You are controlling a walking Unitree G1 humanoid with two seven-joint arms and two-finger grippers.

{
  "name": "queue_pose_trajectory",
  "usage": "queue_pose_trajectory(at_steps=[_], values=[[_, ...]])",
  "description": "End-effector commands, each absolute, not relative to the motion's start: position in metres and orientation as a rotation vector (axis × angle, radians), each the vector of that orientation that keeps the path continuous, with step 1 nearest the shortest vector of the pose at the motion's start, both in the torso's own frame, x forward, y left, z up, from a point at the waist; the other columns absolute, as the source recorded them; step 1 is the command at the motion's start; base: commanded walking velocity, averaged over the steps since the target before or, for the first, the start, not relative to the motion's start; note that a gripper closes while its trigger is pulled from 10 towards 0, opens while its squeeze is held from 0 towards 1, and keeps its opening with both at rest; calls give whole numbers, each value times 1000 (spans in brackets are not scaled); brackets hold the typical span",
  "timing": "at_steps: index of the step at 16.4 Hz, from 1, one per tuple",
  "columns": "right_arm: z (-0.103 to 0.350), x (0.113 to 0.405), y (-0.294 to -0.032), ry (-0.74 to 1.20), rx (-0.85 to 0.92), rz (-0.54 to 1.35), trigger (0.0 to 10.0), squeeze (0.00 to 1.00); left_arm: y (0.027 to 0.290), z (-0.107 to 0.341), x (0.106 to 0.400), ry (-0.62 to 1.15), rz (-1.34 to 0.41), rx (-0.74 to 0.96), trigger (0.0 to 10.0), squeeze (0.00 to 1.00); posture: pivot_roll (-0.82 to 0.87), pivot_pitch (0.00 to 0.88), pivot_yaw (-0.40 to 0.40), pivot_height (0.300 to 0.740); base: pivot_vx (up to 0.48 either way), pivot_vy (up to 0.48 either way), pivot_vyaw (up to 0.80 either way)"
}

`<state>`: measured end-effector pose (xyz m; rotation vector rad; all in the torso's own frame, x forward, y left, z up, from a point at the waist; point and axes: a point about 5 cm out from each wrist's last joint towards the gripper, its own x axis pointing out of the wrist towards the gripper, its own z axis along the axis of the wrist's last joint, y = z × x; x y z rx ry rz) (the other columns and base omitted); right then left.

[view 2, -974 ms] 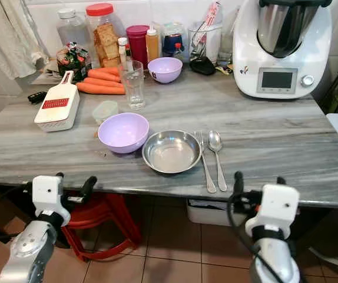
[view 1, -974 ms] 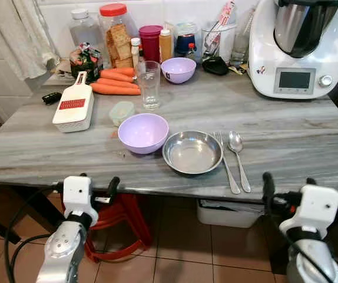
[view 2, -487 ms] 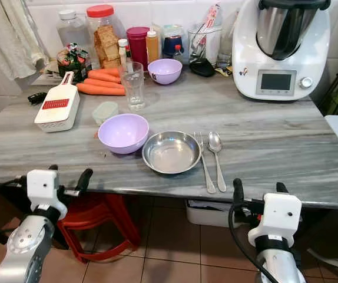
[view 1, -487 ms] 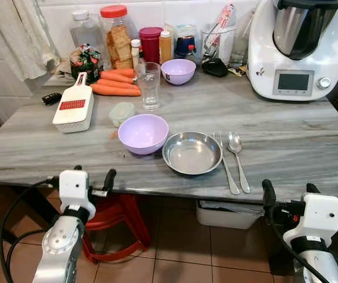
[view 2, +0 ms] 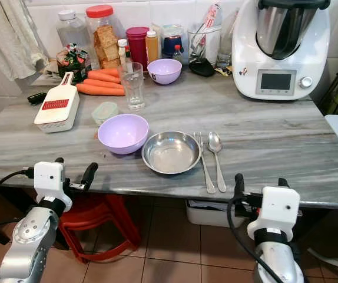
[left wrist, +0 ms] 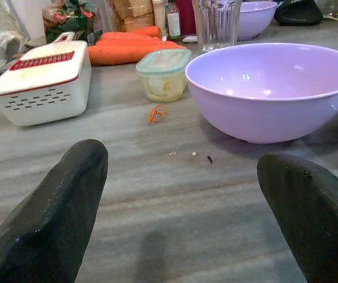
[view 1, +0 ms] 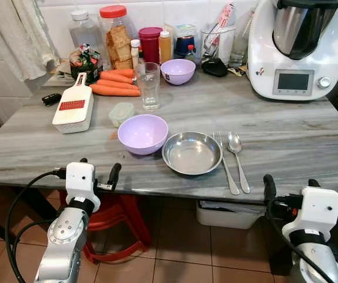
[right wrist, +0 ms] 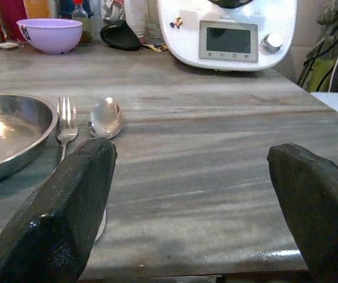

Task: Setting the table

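Both grippers, left (view 1: 97,171) and right (view 1: 287,184), are rising toward my table (view 1: 287,135) edge, fingers spread, empty.

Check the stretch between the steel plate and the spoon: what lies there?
A fork lies between the steel plate and the spoon, parallel to the spoon and close beside it. The eye views show it; the right wrist view shows its tines beside the plate's rim.

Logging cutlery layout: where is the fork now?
The fork lies on the table near its front edge, between the steel plate and the spoon, right of centre.
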<state>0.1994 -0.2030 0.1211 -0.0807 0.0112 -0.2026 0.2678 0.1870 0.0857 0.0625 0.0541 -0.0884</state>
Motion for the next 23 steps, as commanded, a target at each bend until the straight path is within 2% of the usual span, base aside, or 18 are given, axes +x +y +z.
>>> queue_pose_trajectory(at_steps=[1, 9, 12, 17, 23], values=[[121, 200, -206, 11, -52, -211, 10000, 0, 188, 86, 271, 61, -85, 77, 10000, 0, -56, 0, 90, 740, 0, 0, 0], [122, 206, -201, -28, -114, -220, 10000, 0, 182, 88, 274, 59, -100, 83, 10000, 0, -59, 0, 92, 740, -265, 0, 0], [121, 203, -196, -16, -18, -143, 10000, 0, 183, 88, 275, 61, -103, 84, 10000, 0, -58, 0, 91, 740, -303, 0, 0], [118, 207, -196, -16, -114, -169, 10000, 0, 180, 87, 276, 63, -112, 82, 10000, 0, -60, 0, 92, 740, -304, 0, 0], [116, 206, -198, 9, -33, -191, 10000, 0, 179, 86, 277, 64, -121, 83, 10000, 0, -62, 0, 93, 740, -308, 0, 0]])
